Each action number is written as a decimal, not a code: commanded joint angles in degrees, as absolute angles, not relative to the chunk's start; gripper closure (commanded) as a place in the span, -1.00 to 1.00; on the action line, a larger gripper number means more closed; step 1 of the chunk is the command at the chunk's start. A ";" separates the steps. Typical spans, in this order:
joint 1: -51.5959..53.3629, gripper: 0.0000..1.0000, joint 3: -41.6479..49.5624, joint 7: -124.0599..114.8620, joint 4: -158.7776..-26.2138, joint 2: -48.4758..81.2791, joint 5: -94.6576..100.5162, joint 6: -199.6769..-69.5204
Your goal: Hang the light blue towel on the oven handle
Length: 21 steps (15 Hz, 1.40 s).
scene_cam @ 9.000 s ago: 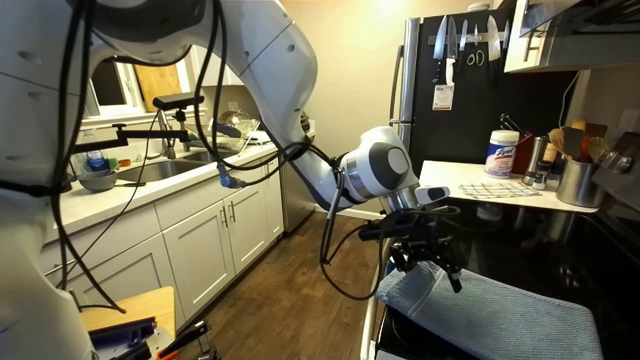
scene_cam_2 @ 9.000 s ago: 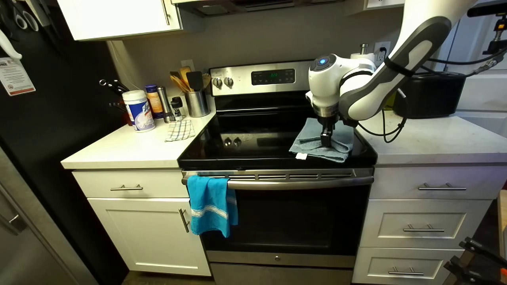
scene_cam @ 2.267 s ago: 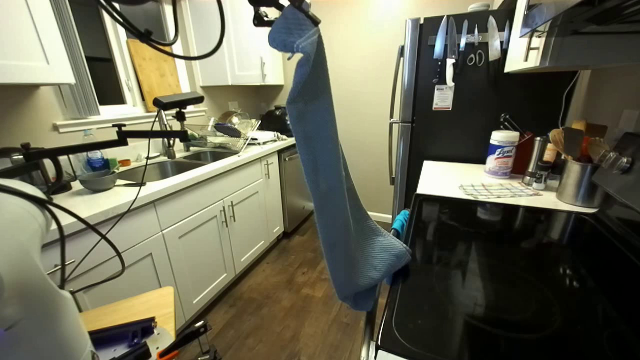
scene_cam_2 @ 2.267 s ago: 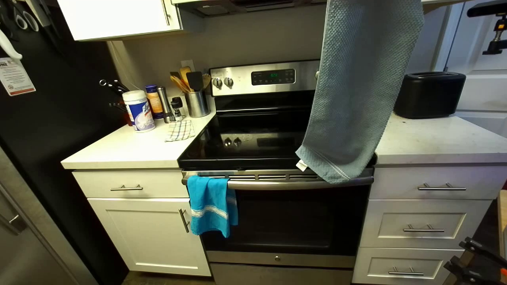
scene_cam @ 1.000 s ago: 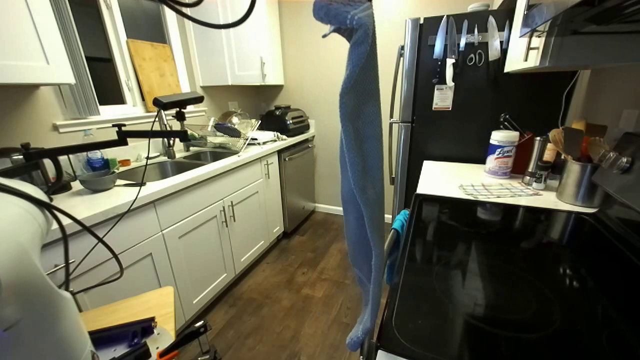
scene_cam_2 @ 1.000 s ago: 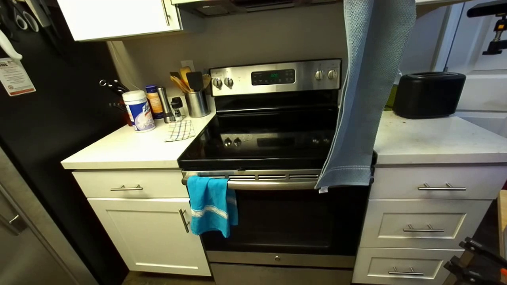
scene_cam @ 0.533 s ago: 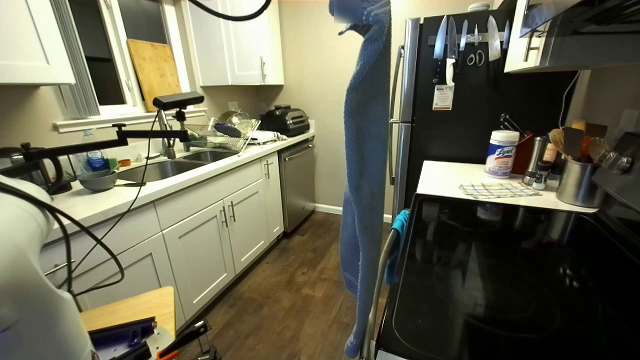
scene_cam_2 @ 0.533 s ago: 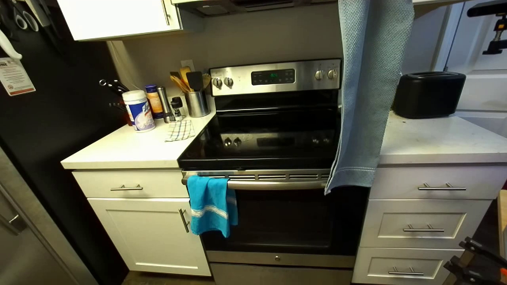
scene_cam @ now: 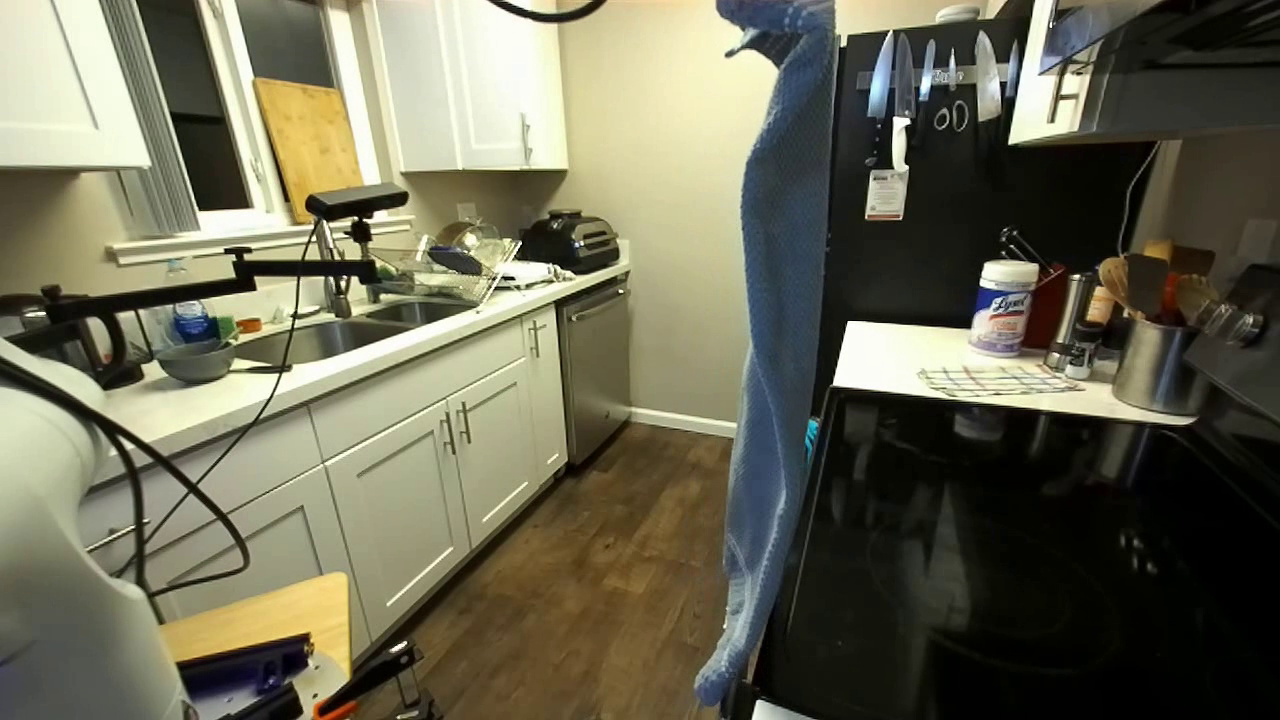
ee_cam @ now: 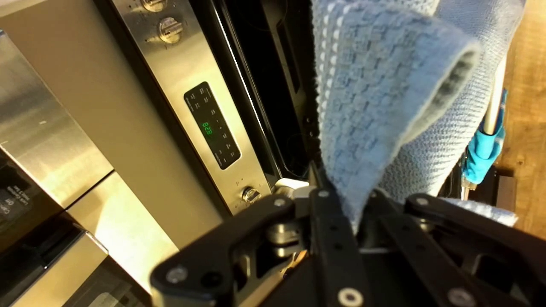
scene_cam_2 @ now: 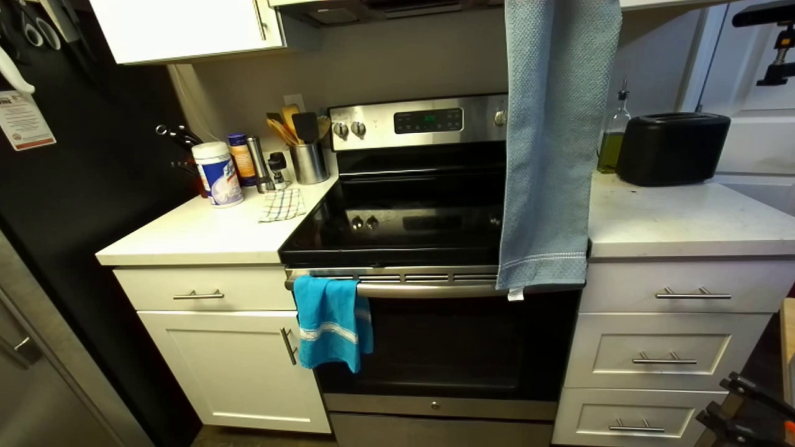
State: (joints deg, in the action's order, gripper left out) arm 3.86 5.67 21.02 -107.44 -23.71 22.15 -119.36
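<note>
While the black gripper (ee_cam: 347,189) pinches the long dusty-blue cloth towel (scene_cam_2: 553,155) by one end, releasing with too little across the curved silver oven handle (scene_cam_2: 428,290) could drop it.

a kitchen, going by the white cabinets (scene_cam: 394,505), the double sink (scene_cam: 328,345) with a dish rack (scene_cam: 452,288) beside it, the glass-topped range (scene_cam_2: 410,234) with oven door (scene_cam_2: 435,347) below, knives (scene_cam: 880,82) on the side of a dark fridge (scene_cam: 985,220), and cooking utensils (scene_cam_2: 306,128) in a steel holder (scene_cam_2: 311,164)
</note>
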 commanded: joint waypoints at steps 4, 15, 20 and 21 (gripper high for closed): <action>2.29 0.97 3.82 20.84 -99.10 -18.43 20.36 -116.29; 2.11 0.97 3.85 21.46 -98.76 -14.09 20.66 -117.85; 2.09 0.97 3.89 21.89 -100.67 -11.44 20.30 -119.83; 2.07 0.97 3.89 21.95 -100.82 -10.76 20.16 -120.02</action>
State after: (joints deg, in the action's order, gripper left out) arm 3.39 4.66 20.83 -99.50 -11.59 21.92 -117.92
